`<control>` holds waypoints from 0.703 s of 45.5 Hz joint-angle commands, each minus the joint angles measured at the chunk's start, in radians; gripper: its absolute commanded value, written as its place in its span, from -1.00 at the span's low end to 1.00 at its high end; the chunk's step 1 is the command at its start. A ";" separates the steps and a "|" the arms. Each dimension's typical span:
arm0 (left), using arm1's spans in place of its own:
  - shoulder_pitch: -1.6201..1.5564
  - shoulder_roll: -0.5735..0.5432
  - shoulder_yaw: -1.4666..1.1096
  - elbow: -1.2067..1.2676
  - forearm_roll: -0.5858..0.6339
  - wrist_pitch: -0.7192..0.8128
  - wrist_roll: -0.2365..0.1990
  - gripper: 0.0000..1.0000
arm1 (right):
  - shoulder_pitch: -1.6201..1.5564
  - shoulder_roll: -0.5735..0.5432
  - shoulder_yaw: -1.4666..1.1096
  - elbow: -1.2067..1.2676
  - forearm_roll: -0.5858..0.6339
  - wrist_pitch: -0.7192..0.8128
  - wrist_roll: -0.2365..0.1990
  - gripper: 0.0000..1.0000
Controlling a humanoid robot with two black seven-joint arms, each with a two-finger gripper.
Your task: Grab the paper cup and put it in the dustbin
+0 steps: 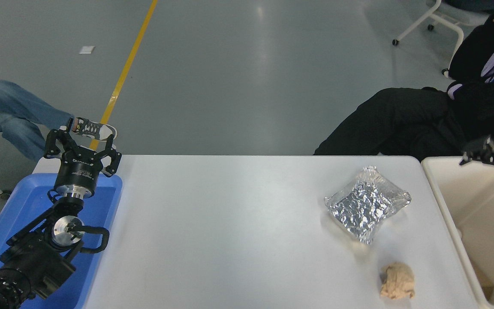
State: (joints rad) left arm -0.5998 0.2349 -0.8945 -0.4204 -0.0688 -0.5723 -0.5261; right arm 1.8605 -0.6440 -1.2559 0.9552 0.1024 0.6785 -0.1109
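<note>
The paper cup does not show anywhere in the head view. The dustbin (440, 161), a large cream-white tub, stands at the table's right end and is cut off by the picture's edge. My right gripper (493, 161) comes in from the right edge and hangs over the dustbin's far part. It is blurred and partly cut off, so its state does not show, nor whether it holds anything. My left gripper (82, 138) is parked at the lower left over a blue tray, open and empty.
A crinkled silver foil tray (367, 205) lies on the white table's right part, with a crumpled tan paper ball (398, 281) near the front edge. The blue tray (24, 201) is at the left. People sit beyond the table at the far left and far right.
</note>
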 commanded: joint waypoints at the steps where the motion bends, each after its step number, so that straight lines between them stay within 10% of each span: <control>1: 0.000 0.000 0.000 0.000 0.000 0.000 0.000 0.98 | 0.235 0.150 -0.112 0.043 -0.018 0.107 -0.003 1.00; 32: 0.000 0.000 0.000 0.000 0.000 0.000 0.000 0.98 | 0.391 0.431 0.021 0.267 -0.095 0.107 -0.001 1.00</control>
State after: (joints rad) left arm -0.5998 0.2347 -0.8943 -0.4203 -0.0692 -0.5723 -0.5262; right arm 2.2319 -0.2660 -1.2699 1.1983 0.0138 0.7819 -0.1125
